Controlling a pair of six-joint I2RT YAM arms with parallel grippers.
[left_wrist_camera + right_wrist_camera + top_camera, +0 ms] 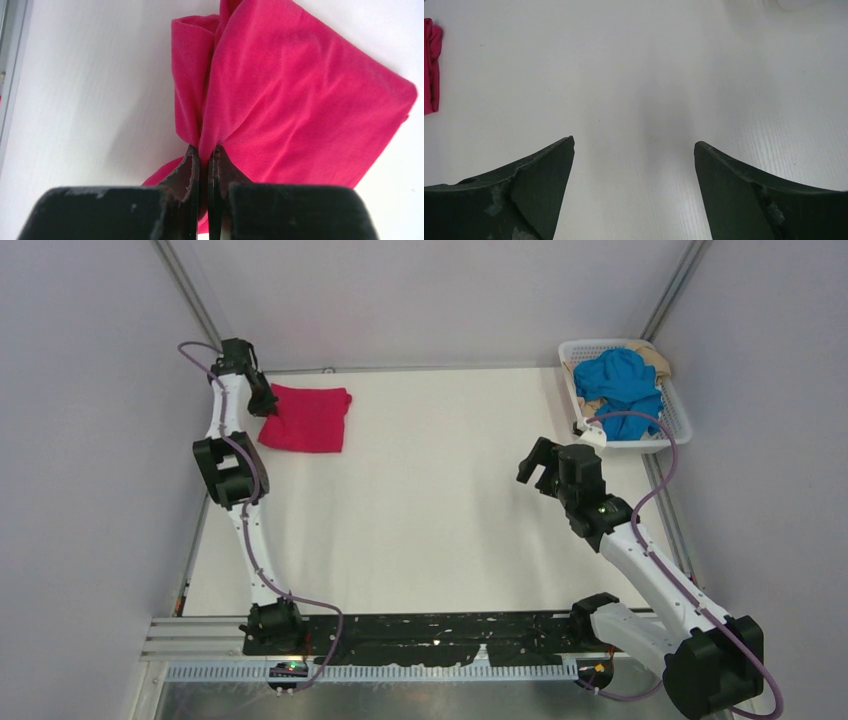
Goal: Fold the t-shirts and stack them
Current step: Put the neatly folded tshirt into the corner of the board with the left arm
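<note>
White table boxed in by bare pale-grey walls, under soft, even light.

The table (430, 500) is matt white and fills the middle of the overhead view; in the right wrist view its surface shows fine parallel ribs. The left wall (80, 440), back wall (420, 300) and right wall (770, 360) rise around it, all plain and unmarked. Two metal posts (185, 285) slant up at the far corners where the walls meet. Along the near edge lies a black plate (440, 635) on silver rails (195, 638), with a dull metal sheet (420, 702) below. A white lattice basket (682, 426) sits at the far right corner. Shadows on the table are faint and blurred.
</note>
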